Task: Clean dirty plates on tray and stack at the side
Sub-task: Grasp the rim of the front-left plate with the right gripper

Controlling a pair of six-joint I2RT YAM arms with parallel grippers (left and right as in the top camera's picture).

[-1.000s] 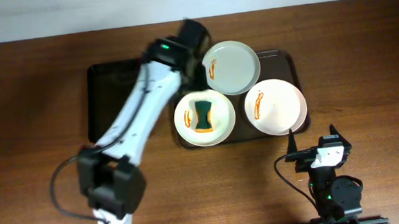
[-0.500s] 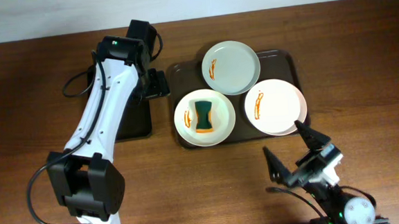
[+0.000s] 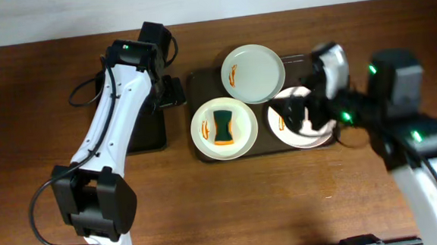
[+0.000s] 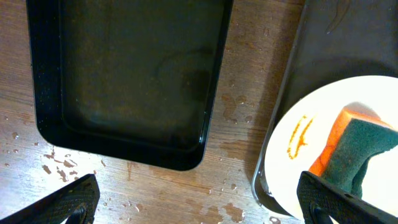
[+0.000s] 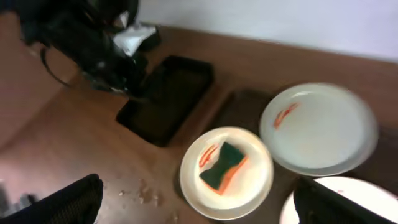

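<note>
A dark tray holds three dirty plates with orange smears. A pale green plate is at the back. A white plate carries a green and orange sponge. Another white plate sits on the right. My left gripper is open and empty, well above the wood between the two trays. My right gripper is open and empty above the right white plate, blurred. The sponge plate and sponge lie ahead of the right gripper.
A second, empty black tray lies left of the plate tray, partly under my left arm, and also shows in the left wrist view. Water drops and crumbs mark the wood between the trays.
My right arm has swung up from the table's front edge to over the right white plate. My left arm moved left off the plate tray within the last second and has held still since.
</note>
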